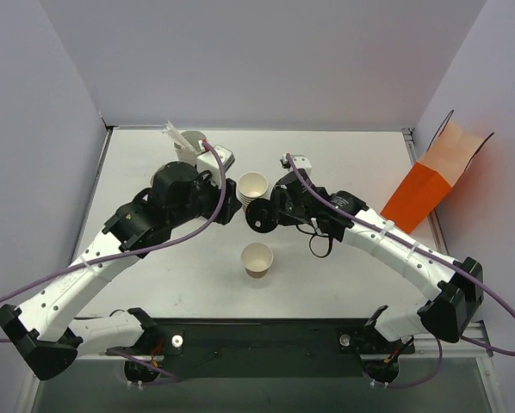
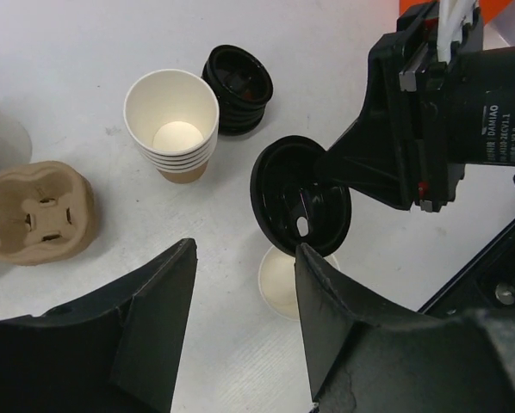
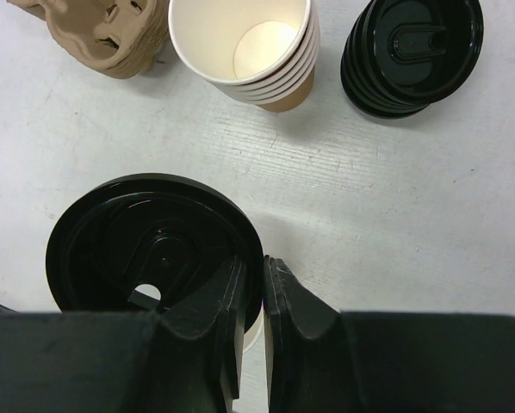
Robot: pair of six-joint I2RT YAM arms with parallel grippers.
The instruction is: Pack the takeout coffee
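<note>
No cup with a lid on it shows in any view. A single lidless tan cup (image 1: 257,259) stands on the table in front of both arms; it also shows in the left wrist view (image 2: 279,286). My right gripper (image 1: 273,213) is shut on the rim of a loose black lid (image 3: 137,241) and holds it tilted above that cup, with the gripper (image 3: 263,271) pinching the lid's right edge. The held lid (image 2: 296,196) shows in the left wrist view too. My left gripper (image 2: 245,262) is open and empty, above the table left of the cup.
A stack of lidless tan cups (image 1: 252,187) and a pile of black lids (image 2: 238,86) stand behind the single cup. Tan pulp cup carriers (image 2: 34,211) lie to the left. An orange paper bag (image 1: 430,185) stands open at the right wall.
</note>
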